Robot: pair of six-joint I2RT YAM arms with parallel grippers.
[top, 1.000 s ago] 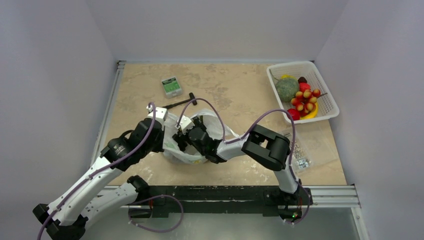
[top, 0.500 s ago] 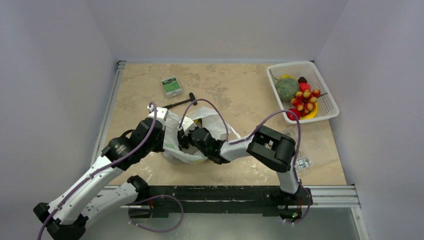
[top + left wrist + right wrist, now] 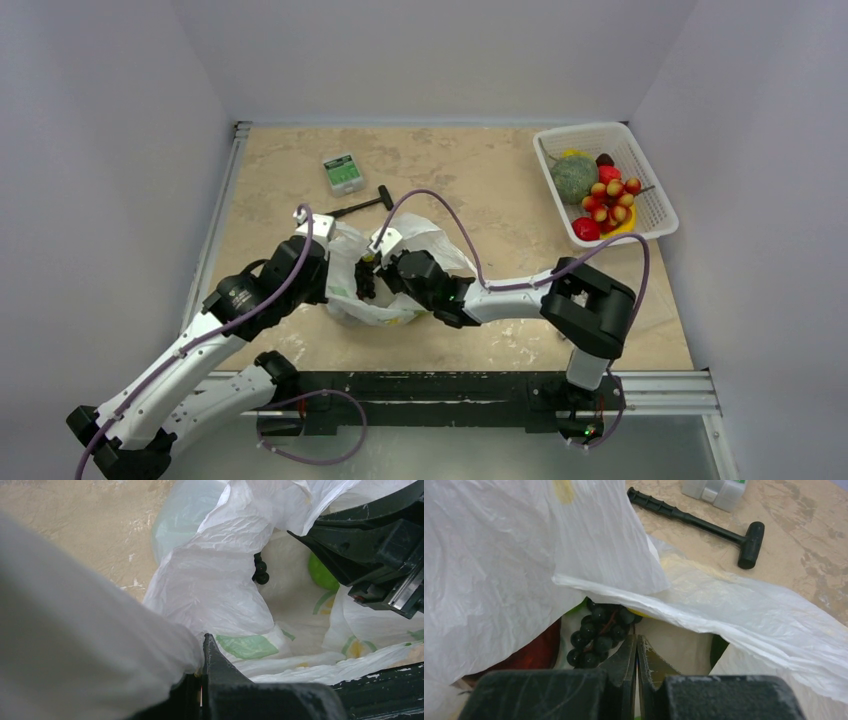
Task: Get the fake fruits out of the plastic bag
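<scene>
The plastic bag lies crumpled on the table, toward 7 o'clock of the table's middle, with both arms meeting over it. The left fingers come at it from 8 o'clock and are pressed together on a fold of the bag's white film, which bulges out to one side of them in the left wrist view. The right fingers reach into the bag's mouth from 4 o'clock and are pressed together too; their tips sit just beside a bunch of dark grapes, at its 4 o'clock, and whether they nip a stem cannot be told. A red fruit shows under the film at 8 o'clock of the grapes, and the left wrist view shows a green fruit deeper inside the bag, at 3 o'clock of the grapes and partly behind the right arm's black head. Outside the bag, a black mallet lies on the table just beyond it at 12 o'clock, and a small box with a green label lies farther off at 11 o'clock. A white basket stands at the table's 2 o'clock corner, well apart from the bag, and holds a green round fruit, a cluster of red and yellow grapes and other red and yellow pieces.
</scene>
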